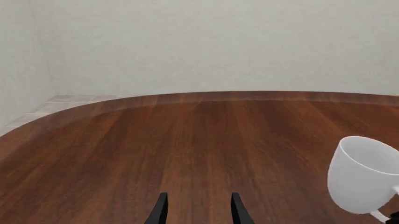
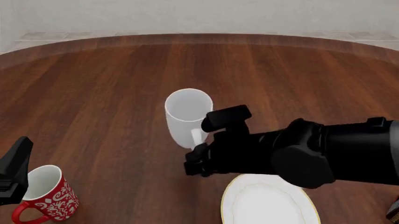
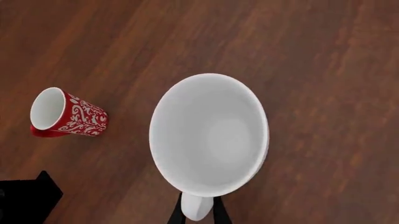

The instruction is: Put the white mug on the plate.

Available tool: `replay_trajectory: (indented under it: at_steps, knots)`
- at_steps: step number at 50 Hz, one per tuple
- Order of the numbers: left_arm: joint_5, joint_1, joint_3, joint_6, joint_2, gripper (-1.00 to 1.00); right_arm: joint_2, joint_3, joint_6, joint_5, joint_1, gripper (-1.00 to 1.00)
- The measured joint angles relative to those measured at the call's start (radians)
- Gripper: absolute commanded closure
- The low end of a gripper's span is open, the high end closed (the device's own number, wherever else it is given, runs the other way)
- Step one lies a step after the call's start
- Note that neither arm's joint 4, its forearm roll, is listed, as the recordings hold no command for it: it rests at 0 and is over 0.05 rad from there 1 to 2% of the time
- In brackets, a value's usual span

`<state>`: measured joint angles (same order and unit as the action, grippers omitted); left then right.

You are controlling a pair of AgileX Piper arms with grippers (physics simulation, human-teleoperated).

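The white mug (image 2: 187, 114) hangs tilted over the middle of the table, its handle (image 3: 197, 208) pinched between the fingers of my right gripper (image 3: 198, 215). In the front view the right gripper (image 2: 198, 140) holds the mug just beyond and left of the plate (image 2: 268, 201), a white disc with a thin gold rim at the near edge. The mug also shows in the left wrist view (image 1: 365, 175). My left gripper (image 1: 199, 212) is open and empty over bare wood, apart from the mug.
A red mug with a white floral pattern (image 2: 45, 193) stands upright at the near left, also in the right wrist view (image 3: 65, 116). The left arm's black end (image 2: 16, 173) is right beside it. The table's curved far edge (image 2: 199, 37) meets a pale wall.
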<state>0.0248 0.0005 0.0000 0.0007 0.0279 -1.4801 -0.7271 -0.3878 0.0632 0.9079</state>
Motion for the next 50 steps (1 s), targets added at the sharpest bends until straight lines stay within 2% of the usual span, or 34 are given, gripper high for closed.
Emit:
replay_trajectory:
  at_steps: [50]
  knots:
    - [0.000,0.000,0.000,0.000,0.000,-1.00,0.444,0.252,0.044,0.151,-0.077,1.00]
